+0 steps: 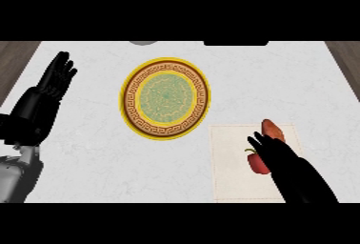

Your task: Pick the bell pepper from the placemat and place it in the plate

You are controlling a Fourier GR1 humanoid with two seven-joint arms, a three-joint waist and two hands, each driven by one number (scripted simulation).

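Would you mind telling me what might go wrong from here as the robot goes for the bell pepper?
First, the right robot hand covers part of the bell pepper, and an orange-red item lies just beside its fingers on the placemat; it might nudge or catch that instead. Second, the plate sits apart, up and to the left, so the carry crosses bare counter, where a slip would leave the pepper short.

The desk (105, 162) carries one plate (166, 97). Right of the plate are one placemat (232, 167), one bell pepper (256, 163) and one orange-brown vegetable (271, 129). Two hands show: left hand (56, 78), right hand (277, 152).
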